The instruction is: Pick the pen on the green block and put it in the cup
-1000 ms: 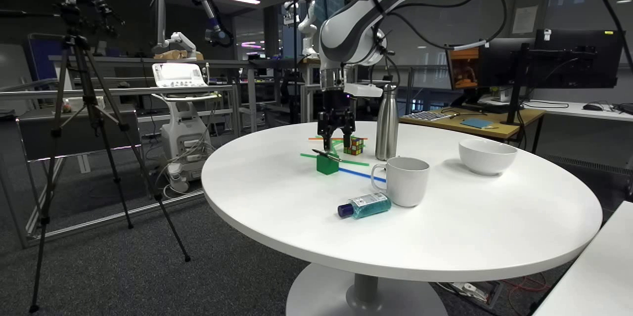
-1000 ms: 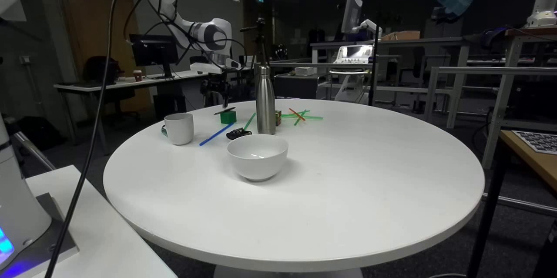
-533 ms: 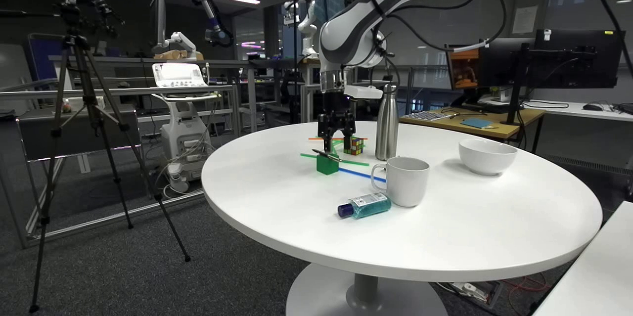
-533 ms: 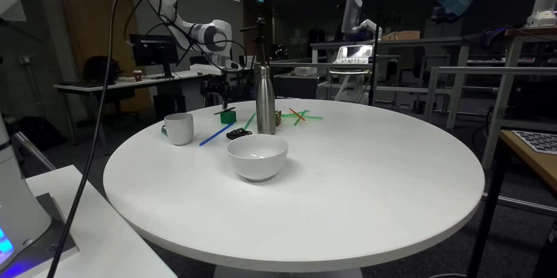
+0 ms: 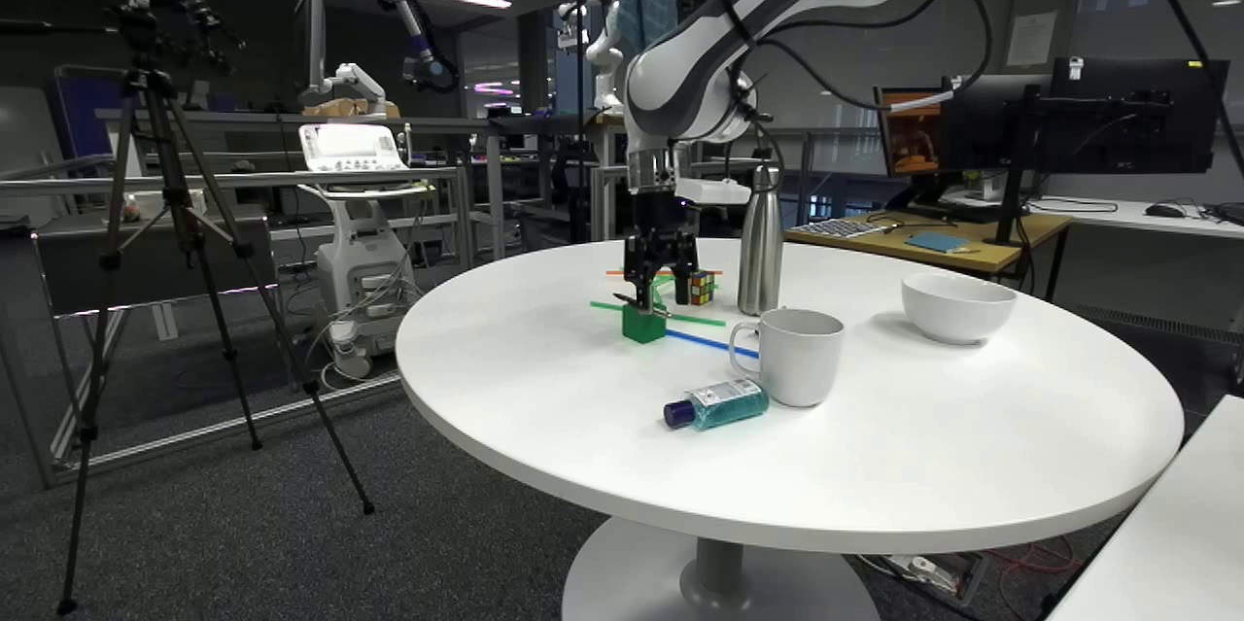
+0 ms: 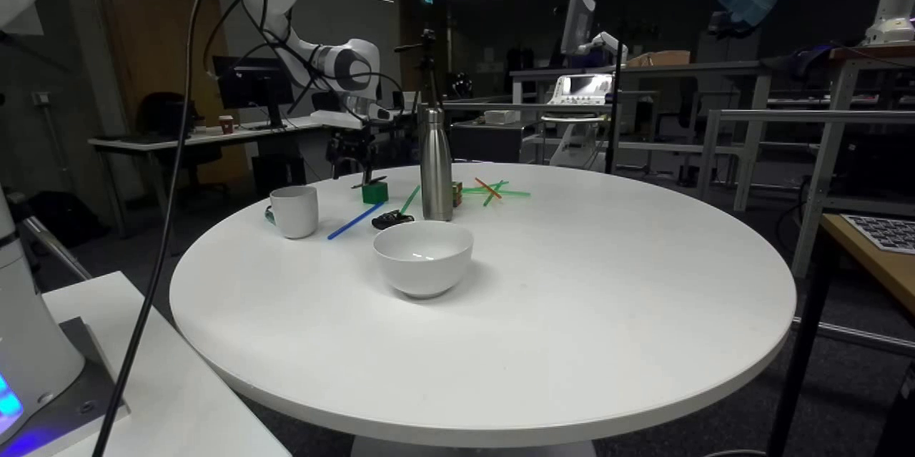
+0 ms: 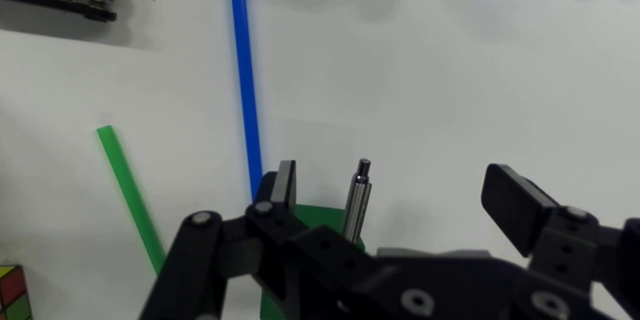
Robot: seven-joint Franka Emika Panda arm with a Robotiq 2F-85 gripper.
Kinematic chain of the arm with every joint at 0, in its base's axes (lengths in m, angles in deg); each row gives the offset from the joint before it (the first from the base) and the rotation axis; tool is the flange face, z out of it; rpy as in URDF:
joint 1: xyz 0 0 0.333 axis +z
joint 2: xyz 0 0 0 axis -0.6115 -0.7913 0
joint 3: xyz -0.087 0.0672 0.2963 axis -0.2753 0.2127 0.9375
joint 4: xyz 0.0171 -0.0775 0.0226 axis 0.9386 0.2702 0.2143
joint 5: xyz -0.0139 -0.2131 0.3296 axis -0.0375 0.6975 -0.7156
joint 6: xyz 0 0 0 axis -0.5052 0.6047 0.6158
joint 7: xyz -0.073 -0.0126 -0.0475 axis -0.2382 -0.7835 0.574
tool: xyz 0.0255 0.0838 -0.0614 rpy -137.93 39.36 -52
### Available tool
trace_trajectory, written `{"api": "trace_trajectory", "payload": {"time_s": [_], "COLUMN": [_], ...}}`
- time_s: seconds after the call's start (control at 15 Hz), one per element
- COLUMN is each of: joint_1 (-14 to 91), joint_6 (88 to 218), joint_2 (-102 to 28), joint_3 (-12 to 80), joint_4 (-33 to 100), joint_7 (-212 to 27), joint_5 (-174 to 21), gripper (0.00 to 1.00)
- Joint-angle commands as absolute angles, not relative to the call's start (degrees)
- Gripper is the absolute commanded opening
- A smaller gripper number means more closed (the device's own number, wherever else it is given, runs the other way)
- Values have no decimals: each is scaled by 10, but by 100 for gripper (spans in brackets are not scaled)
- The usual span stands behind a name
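Observation:
The pen (image 7: 357, 205), slim with a ribbed metallic end, lies across the top of the green block (image 5: 641, 327). In the wrist view my gripper (image 7: 392, 185) stands open, and the pen shows between its two fingers with space on both sides, closer to the left one. My gripper's body hides the pen's far part and much of the block there. In an exterior view one finger (image 5: 644, 295) reaches down at the pen, just above the block; contact cannot be told. The cup (image 5: 802, 359), a white mug with a handle, stands upright and apart from the block.
A steel bottle (image 5: 761, 242) and a Rubik's cube (image 5: 703, 288) stand near my gripper. A blue straw (image 7: 245, 74) runs from beside the block. A sanitizer bottle (image 5: 719, 405) lies against the cup. A white bowl (image 6: 423, 258) and a black tool (image 6: 393, 219) sit farther off.
My gripper has come down and tilted slightly, its finger now lower over the pen and block. It still stands open. Pen, block and cup have not moved.

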State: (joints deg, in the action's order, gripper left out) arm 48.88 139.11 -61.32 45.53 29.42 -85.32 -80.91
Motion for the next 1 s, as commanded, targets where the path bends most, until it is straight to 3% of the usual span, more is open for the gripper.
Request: {"api": "trace_trajectory", "payload": {"time_s": [0.0, 0.93], "joint_1": [490, 497], "joint_6": [1394, 1427], "joint_2": [-624, -618], "joint_3": [457, 448], "joint_4": [281, 287], "joint_7": [-854, -870], "joint_5": [-805, -795], "gripper": [100, 100]}}
